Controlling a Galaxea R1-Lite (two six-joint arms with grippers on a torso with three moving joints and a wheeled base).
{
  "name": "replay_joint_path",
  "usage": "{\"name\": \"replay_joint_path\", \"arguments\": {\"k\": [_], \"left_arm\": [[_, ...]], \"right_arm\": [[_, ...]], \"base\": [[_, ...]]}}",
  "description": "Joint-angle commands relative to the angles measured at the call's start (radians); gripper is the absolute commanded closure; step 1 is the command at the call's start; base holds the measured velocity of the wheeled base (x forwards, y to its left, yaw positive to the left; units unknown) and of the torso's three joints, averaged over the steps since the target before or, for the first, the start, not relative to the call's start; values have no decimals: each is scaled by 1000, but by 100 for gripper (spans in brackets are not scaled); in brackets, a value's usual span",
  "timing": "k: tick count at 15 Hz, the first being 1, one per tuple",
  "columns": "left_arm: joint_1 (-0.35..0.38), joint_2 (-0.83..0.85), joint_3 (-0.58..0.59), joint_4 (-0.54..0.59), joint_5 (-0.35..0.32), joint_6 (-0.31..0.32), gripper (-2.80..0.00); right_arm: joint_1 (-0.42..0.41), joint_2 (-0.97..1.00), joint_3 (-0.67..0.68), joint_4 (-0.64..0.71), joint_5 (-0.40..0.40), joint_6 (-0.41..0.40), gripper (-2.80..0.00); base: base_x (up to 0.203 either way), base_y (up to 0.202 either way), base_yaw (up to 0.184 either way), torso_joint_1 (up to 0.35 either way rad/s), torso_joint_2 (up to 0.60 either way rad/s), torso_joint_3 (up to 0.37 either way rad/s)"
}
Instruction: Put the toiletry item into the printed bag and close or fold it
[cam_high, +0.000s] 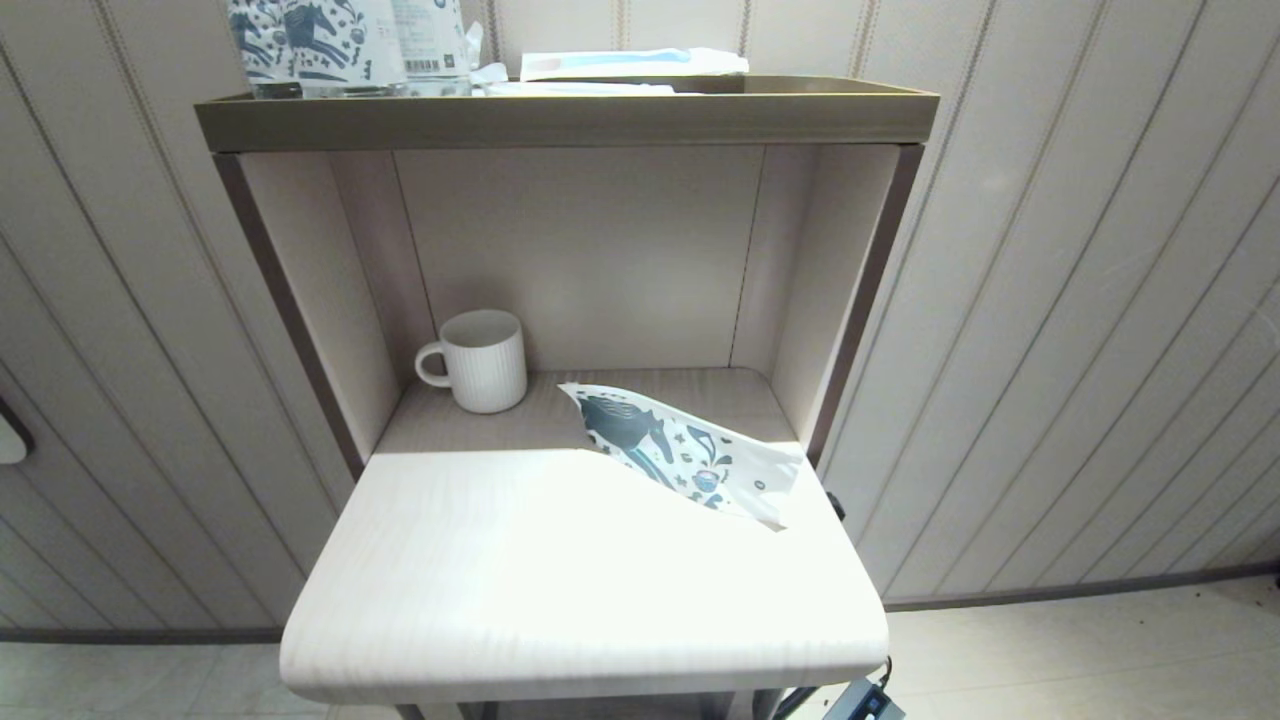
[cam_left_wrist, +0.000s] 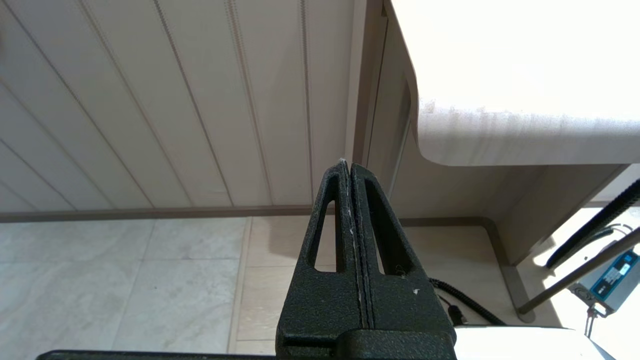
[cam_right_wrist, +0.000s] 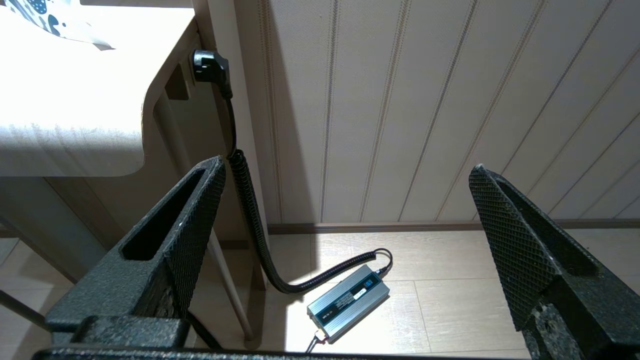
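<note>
Judging by the layout, you're at the start — printed bag (cam_high: 680, 450) lies flat on the table (cam_high: 520, 590) beside the mug (cam_high: 484, 360), comb not discernible. Left gripper (cam_left_wrist: 348, 165) clenched, right gripper (cam_right_wrist: 345, 172) spread wide — both parked below the tabletop; locate the item first.

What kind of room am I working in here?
Probably a hotel room's amenity nook: a shelved side table against panelled walls, holding a ribbed mug, a printed bag and packaged toiletries on the top tray.
</note>
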Motion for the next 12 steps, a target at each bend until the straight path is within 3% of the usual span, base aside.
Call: {"name": "replay_joint_path", "arguments": {"k": [1,6,7,12], "left_arm": [[0,0,3,-9,3,-10,0],[0,0,3,-10,2,-10,0],[0,0,3,-10,2,-10,0],[0,0,3,-13,0,-4,0]], "right_arm": [[0,2,0,0,0,0,-280],[0,2,0,3,0,0,-280],[0,2,0,3,0,0,0],[2,2,-1,3,2,-12,0]], "base": [[0,0,0,0,0,0],[0,0,0,0,0,0],[0,0,0,0,0,0],[0,0,0,0,0,0]]}}
